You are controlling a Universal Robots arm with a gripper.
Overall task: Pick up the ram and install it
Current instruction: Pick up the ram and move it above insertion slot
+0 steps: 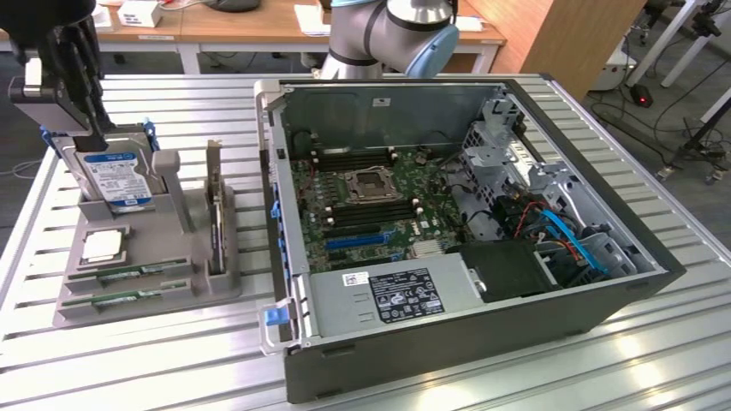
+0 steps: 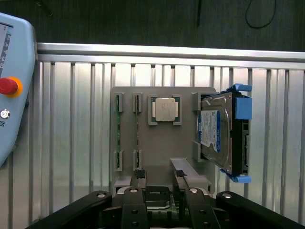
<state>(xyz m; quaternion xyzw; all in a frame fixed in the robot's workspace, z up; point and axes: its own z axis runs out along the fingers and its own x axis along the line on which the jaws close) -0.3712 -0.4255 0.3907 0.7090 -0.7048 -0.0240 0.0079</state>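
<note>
Hanging high over a grey holder [image 1: 149,295] at the exterior view's left, the gripper [image 1: 82,128] is empty, to one side of a hard drive [image 1: 115,180] that stands upright in the holder. The drive's blue-and-white label carries print too small to read. A square processor [image 1: 103,247] lies flat in the holder. Beside it the ram [image 1: 128,274] rests in its slot, with a matching second stick [image 1: 115,298] in the outer slot; both are well apart from the gripper. An expansion card [image 1: 214,193] stands on edge next to the drive.

To the exterior view's right an open computer case [image 1: 457,360] lies on the slatted metal table [image 1: 137,360], baring the motherboard [image 1: 342,214] and its processor socket [image 1: 371,184]. The power supply [image 1: 389,295] bears a black-and-white label whose text and marks cannot be made out. The robot arm [image 1: 400,26] rises behind the case.

In the wrist view the gripper [image 2: 162,191] has its jaws apart, with the fingers [image 2: 131,210] holding nothing. Beyond them the holder [image 2: 162,148] is seen from above: the ram [image 2: 137,129] edge-on beside the processor [image 2: 165,109], the second stick [image 2: 117,129] one slot further out, and the hard drive [image 2: 214,131] in blue brackets, its label unreadable. A teach pendant [image 2: 14,57] with a red button [image 2: 7,86] lies on the table [image 2: 71,119].
</note>
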